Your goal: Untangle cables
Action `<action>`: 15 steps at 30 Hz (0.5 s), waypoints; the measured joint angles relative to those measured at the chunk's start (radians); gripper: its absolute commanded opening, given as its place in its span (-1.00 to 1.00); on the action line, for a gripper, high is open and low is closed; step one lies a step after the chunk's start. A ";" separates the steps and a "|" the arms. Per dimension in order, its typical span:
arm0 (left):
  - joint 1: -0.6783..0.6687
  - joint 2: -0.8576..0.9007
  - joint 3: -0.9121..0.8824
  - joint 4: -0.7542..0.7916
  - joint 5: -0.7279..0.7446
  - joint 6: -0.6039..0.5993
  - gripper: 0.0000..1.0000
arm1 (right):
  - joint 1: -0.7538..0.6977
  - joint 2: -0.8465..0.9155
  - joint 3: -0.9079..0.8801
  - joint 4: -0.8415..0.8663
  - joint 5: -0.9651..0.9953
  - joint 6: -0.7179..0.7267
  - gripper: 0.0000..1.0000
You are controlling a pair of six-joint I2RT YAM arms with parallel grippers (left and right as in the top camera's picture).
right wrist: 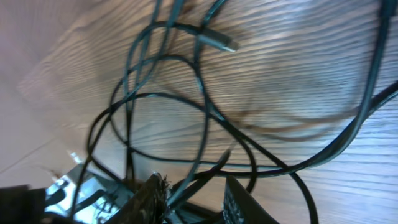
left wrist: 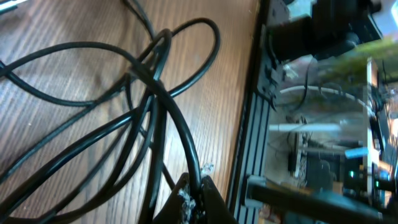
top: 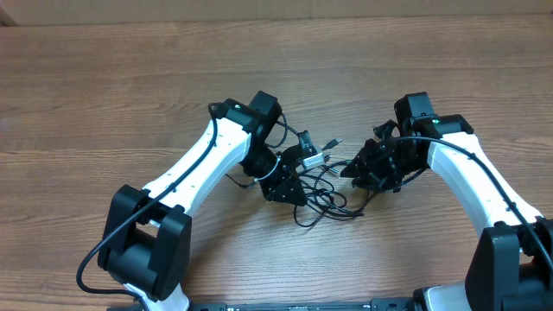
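While left gripper point(left wrist: 194, 198) pinches the cables point(left wrist: 163, 102), right gripper point(right wrist: 194, 190) straddles them, fingers point(right wrist: 241, 200) apart.

**No legible writing in any view**

No lettering, label, brand, number or sign can be read. The white and black robot arms point(top: 194, 164), the thin black flexible cables point(top: 324, 203) and the brown wood-grain table point(top: 130, 78) bear no readable marks. The blurred equipment point(left wrist: 323, 124) past the table edge is too soft to read.

cables point(left wrist: 180, 134) cut off by edges, left end effector point(left wrist: 193, 190) cropped
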 measured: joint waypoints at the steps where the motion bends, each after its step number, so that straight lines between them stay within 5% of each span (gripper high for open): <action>1: -0.005 0.000 -0.003 0.015 -0.003 -0.029 -0.92 | 0.003 0.000 -0.008 0.004 0.009 -0.003 -0.42; 15: -0.024 0.000 -0.110 0.048 -0.557 -0.745 -0.85 | 0.066 0.000 -0.167 0.107 0.046 -0.010 -0.42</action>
